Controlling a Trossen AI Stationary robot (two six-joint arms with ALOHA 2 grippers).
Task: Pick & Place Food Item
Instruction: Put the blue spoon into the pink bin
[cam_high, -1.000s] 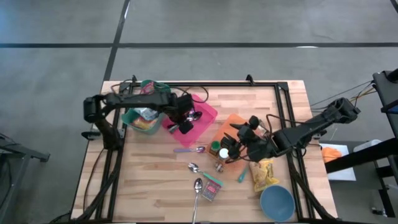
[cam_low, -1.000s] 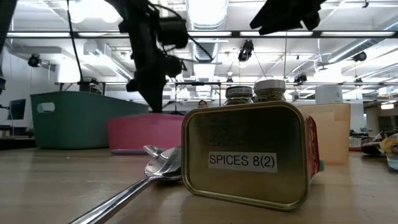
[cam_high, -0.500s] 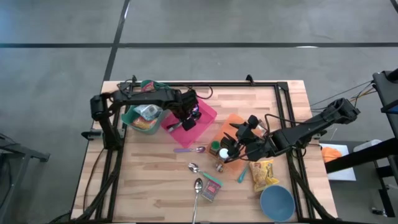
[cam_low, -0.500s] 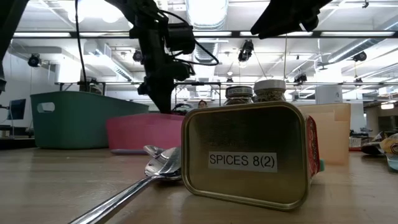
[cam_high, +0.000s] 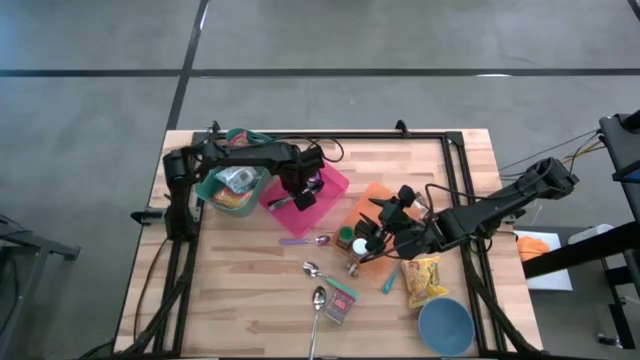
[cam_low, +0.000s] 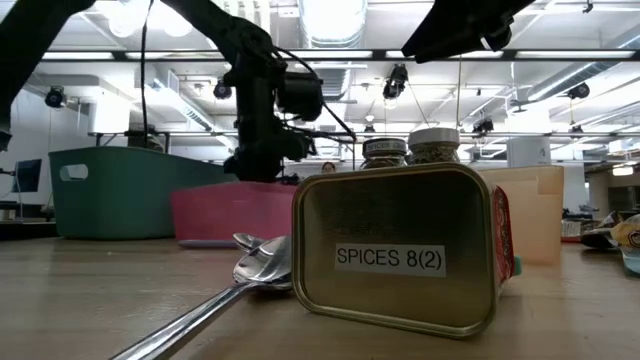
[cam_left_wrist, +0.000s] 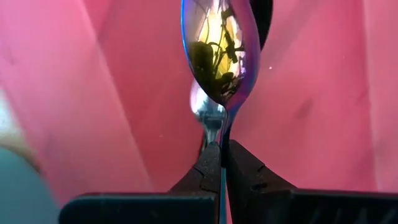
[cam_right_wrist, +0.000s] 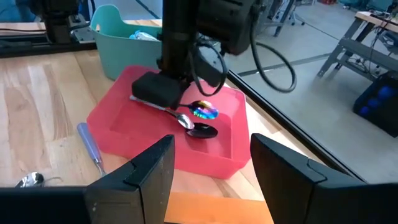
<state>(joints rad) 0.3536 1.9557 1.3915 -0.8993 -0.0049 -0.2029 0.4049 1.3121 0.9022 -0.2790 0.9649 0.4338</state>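
Because my left gripper (cam_left_wrist: 221, 163) is clamped tight on the handle of an iridescent spoon (cam_left_wrist: 221, 56), everything about the coming move turns on that spoon's long axis: it runs straight out ahead of my fingertips, bowl forward, with the floor of the pink tray (cam_left_wrist: 323, 93) filling the wrist view behind it. From above, this gripper hangs over the tray's middle (cam_high: 303, 190), so the tray lies directly beneath what I hold, not off to a side. Seen from my other wrist, the spoon's bowl sits low inside the tray, just beside a darker spoon (cam_right_wrist: 202, 130) already lying there. Whether the two touch I cannot tell from here.

I judge this as the placing step: opening the fingers should lay the handle down roughly along its present axis, inside the tray walls. The risk is the handle catching the rim or knocking the dark spoon.

My right gripper (cam_right_wrist: 211, 171) waits with its fingers apart, holding nothing, over the orange tray (cam_high: 375, 200) near the spice jars (cam_high: 352, 243), well away from the pink one; my left is clearly the arm for this.

The green bin (cam_high: 232, 185) stands just left of the pink tray, and the spice tin (cam_low: 395, 250) and loose spoons (cam_high: 314, 295) lie on the table's near side.
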